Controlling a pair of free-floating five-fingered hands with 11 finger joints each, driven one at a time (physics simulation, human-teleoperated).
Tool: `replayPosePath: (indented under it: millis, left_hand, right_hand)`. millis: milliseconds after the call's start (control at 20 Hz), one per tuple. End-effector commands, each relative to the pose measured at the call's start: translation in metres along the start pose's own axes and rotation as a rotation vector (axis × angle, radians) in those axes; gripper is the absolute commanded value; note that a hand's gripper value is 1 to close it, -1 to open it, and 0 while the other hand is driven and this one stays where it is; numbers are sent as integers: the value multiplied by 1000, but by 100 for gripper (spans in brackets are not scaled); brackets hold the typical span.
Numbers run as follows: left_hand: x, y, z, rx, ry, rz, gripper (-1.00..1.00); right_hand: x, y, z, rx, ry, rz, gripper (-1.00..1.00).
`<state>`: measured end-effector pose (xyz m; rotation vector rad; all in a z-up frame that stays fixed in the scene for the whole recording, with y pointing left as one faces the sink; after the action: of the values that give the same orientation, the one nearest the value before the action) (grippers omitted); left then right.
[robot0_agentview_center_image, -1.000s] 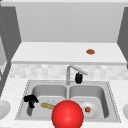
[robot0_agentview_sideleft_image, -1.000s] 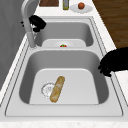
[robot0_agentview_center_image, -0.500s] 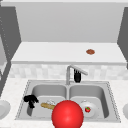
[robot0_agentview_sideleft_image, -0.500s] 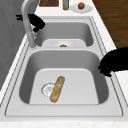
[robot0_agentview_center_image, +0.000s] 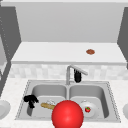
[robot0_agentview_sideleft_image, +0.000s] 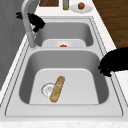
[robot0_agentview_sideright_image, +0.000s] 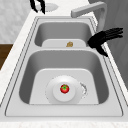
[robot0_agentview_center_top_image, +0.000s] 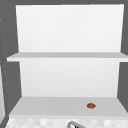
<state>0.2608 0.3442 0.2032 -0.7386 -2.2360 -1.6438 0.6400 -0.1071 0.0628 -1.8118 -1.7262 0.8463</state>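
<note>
baguette (robot0_agentview_center_image: 48, 106) end hidden behind red ball (robot0_agentview_center_image: 67, 115), beside left hand (robot0_agentview_center_image: 30, 99).

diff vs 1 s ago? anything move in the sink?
No visible change in the sink, but the right hand has opened. The left hand hangs over the left basin's rim, the right hand sits behind the faucet, the baguette lies in the left basin, the tomato sits on its plate.

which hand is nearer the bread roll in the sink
Left. The left hand hovers at the front left rim of the basin where the bread roll lies. The right hand is back by the faucet, behind the other basin.
</note>
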Motion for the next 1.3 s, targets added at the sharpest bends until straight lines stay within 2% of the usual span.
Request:
replayPosePath:
  millis: [0,400,1250]
  left_hand:
    - [0,0,0,0,0,0,0]
    - [0,0,0,0,0,0,0]
    - [0,0,0,0,0,0,0]
  right_hand:
    - [-18,3,4,89,12,-26,-100]
    - [-42,-14,18,231,4,-23,-100]
    - [-91,-35,46,682,23,-46,-100]
